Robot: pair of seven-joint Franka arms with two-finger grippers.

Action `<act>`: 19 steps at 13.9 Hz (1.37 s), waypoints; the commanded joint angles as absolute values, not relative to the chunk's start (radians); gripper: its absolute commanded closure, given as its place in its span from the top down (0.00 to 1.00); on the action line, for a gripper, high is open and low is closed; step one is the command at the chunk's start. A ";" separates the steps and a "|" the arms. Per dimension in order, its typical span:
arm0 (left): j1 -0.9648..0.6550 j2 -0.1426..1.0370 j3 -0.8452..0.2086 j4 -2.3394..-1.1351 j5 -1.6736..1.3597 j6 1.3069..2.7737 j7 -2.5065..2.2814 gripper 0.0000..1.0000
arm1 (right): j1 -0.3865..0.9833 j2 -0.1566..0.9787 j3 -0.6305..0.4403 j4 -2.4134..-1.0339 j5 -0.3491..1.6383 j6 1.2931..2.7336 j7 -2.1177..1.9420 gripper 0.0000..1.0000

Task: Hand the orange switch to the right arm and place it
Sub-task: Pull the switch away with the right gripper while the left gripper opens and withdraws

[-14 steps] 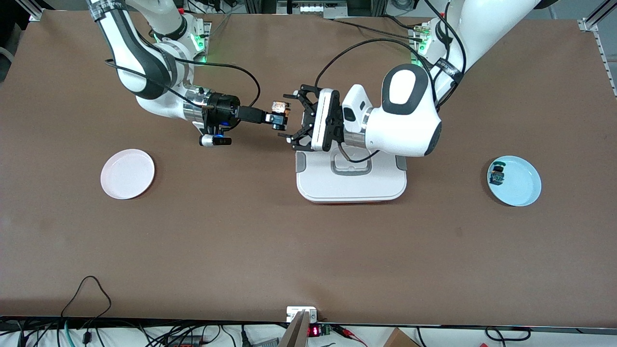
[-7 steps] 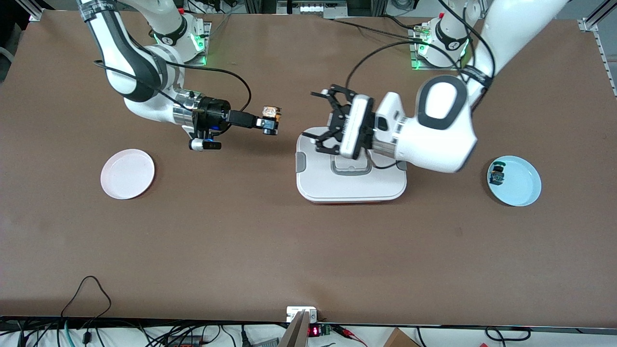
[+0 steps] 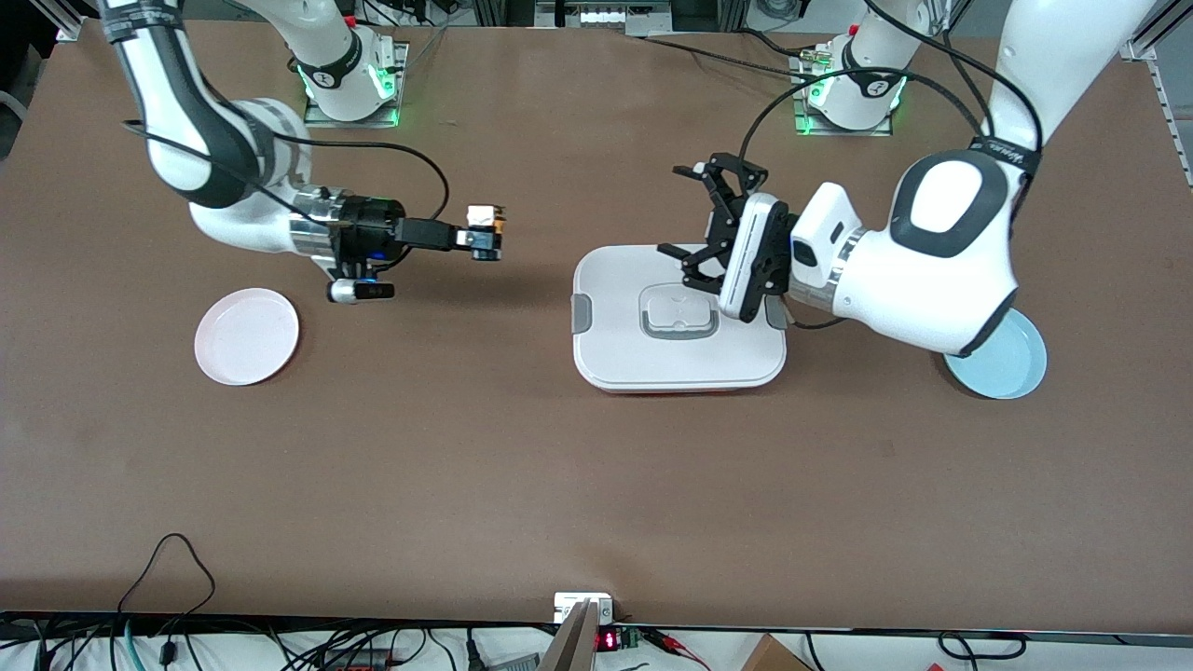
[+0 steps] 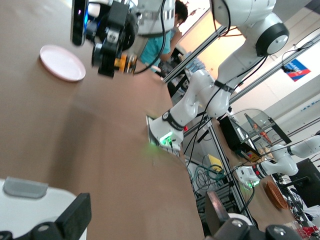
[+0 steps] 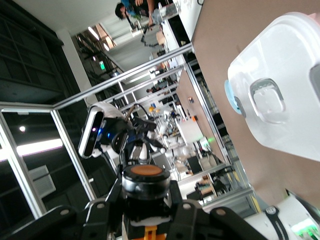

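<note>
I've got the orange switch (image 3: 486,224) pinched tight in the right gripper (image 3: 484,241), up over bare tabletop between the pink plate (image 3: 247,335) and the white lidded box (image 3: 679,328), while the left gripper (image 3: 706,216) hangs wide open over that box's edge.

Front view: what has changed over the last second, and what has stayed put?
The two arms drew apart. The right gripper, shut on the tiny black-and-orange switch, pulled back toward the round pink plate. The open left gripper retreated over the white lidded container. Plates and container stayed put.
</note>
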State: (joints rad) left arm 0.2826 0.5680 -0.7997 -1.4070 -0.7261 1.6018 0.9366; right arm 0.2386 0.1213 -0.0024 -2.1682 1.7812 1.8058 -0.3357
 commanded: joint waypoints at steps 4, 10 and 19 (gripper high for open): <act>0.290 0.557 -0.802 -1.375 -0.456 1.511 0.720 1.00 | -0.067 0.165 0.006 -1.990 1.360 1.437 -0.242 0.00; 0.278 0.554 -0.807 -1.295 -0.102 1.450 0.496 1.00 | -0.276 0.204 0.006 -1.683 0.908 1.178 -0.215 0.00; 0.146 0.280 -0.558 -1.354 0.114 1.401 0.316 1.00 | -0.115 -0.036 0.017 -1.838 0.149 1.573 -0.278 0.00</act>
